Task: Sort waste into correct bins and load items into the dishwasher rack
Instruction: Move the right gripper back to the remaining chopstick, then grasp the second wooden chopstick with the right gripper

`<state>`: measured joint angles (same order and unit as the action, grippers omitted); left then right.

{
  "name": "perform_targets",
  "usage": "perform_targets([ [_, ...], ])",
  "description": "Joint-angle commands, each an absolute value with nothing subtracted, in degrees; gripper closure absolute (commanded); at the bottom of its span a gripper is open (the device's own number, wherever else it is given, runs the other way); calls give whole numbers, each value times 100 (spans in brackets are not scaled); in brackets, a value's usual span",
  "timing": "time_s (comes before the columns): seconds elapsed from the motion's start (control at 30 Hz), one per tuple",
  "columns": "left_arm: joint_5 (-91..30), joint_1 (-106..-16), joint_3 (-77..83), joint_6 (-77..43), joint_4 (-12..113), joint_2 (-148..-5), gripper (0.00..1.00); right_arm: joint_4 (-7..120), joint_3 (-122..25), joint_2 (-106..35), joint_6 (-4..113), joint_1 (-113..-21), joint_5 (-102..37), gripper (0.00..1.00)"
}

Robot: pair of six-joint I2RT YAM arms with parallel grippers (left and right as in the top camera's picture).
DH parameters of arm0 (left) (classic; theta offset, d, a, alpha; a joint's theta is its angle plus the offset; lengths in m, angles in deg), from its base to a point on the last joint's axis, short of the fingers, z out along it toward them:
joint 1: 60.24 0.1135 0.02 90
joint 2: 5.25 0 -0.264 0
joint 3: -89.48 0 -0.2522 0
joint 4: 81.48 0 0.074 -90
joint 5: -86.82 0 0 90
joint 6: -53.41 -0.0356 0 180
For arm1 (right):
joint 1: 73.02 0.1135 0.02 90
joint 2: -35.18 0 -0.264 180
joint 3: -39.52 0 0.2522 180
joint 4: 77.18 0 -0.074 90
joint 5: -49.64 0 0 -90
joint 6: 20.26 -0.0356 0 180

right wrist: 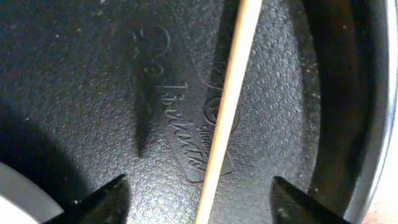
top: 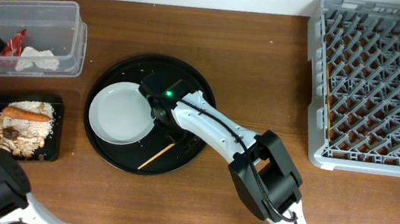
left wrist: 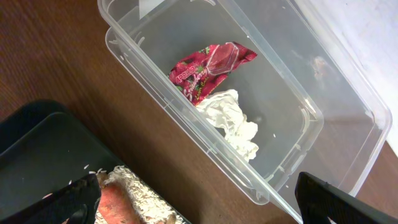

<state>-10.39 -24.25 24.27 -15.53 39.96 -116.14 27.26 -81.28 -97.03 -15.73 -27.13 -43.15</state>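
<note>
— Right gripper (right wrist: 202,202) is closest, with its two black fingers (right wrist: 106,202) wide apart. One chopstick (right wrist: 233,99) runs between them, from six o'clock up to twelve. Neither finger touches it.
— Where is that on the table?
— On the round black tray (top: 100,149), at about five o'clock. The white plate (top: 119,114) sits at nine o'clock on it. The dishwasher rack (top: 371,87) waits far off at two o'clock.
— And the other pincer?
— Left gripper (left wrist: 202,199) hangs open and holds nothing, near the clear tub (left wrist: 292,112) where the red wrapper (left wrist: 208,68) and tissue (left wrist: 233,121) lie.
— What could go wrong?
— I think the stick is thin and round and lies flat. If the fingers squeeze a bit too high, they miss it. If they nip it, it may roll away or pop out. Held near one end, it could droop and slip on the way to the rack.
</note>
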Motion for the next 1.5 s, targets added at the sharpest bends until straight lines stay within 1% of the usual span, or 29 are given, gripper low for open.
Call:
perform_targets([
  [0.0,-1039,-2406,2454,-1540,4007,-11544,1,2739,-8019,-9744,-1630,-2728,-4341,34],
  [0.03,-1039,-2406,2454,-1540,4007,-11544,1,2739,-8019,-9744,-1630,-2726,-4334,38],
  [0.17,-1039,-2406,2454,-1540,4007,-11544,1,2739,-8019,-9744,-1632,-2722,-4334,41],
  [0.47,-1041,-2406,2454,-1540,4007,-11544,1,2739,-7967,-9869,-1630,-2724,-4236,40],
  [0.63,-1039,-2406,2454,-1540,4007,-11544,1,2743,-7967,-9925,-1630,-2724,-4232,42],
  [0.7,-1039,-2406,2454,-1540,4007,-11544,1,2743,-7967,-9925,-1630,-2733,-4232,46],
  [0.77,-1039,-2406,2454,-1540,4007,-11544,1,2737,-7967,-9925,-1628,-2733,-4232,55],
  [0.97,-1039,-2406,2454,-1540,4007,-11544,1,2737,-7967,-9912,-1628,-2739,-4225,60],
  [1.0,-1039,-2406,2454,-1540,4007,-11544,1,2737,-7967,-9899,-1628,-2742,-4223,63],
  [1.07,-1039,-2406,2454,-1540,4007,-11544,1,2737,-7969,-9858,-1628,-2763,-4205,74],
  [1.1,-1039,-2406,2454,-1540,4007,-11544,1,2737,-7969,-9851,-1628,-2777,-4179,75],
  [1.2,-1039,-2406,2454,-1540,4007,-11544,1,2734,-7969,-9803,-1626,-2860,-4011,86],
  [1.3,-1039,-2406,2454,-1540,4007,-11544,1,2734,-7969,-9803,-1621,-2919,-3888,90],
  [1.47,-1039,-2406,2454,-1540,4007,-11544,1,2730,-7969,-9751,-1599,-2923,-3886,90],
])
